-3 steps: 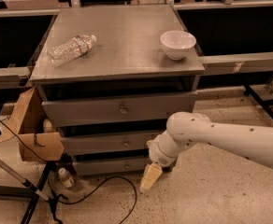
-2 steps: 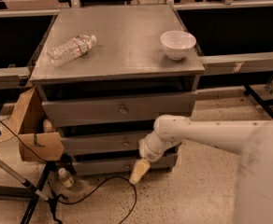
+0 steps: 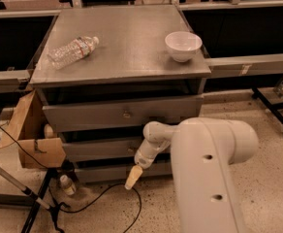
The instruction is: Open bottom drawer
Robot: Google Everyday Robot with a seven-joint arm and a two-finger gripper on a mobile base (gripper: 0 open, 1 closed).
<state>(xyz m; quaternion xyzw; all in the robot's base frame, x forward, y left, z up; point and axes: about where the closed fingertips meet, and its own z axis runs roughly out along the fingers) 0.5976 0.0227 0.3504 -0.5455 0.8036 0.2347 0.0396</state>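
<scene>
Gripper (image 3: 133,177) at bottom drawer (image 3: 100,173) front, state cannot be told; arm (image 3: 214,169) hides drawer's right part; cable (image 3: 98,196) below.

Dim warm light; the hand (image 3: 133,177) hangs by the shadowed bottom drawer (image 3: 102,173).

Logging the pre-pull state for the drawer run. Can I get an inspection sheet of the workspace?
Surface: grey cabinet top, level.
Job's things: bottom drawer looks shut; knob not visible.
Clutter: plastic bottle lying on top, left; white bowl upright, right.
Grippers: gripper low, at the bottom drawer front near its centre.
Cables: black cable on the floor below the gripper.
Surroundings: cardboard box left of cabinet; small bottle on floor beside it.
</scene>
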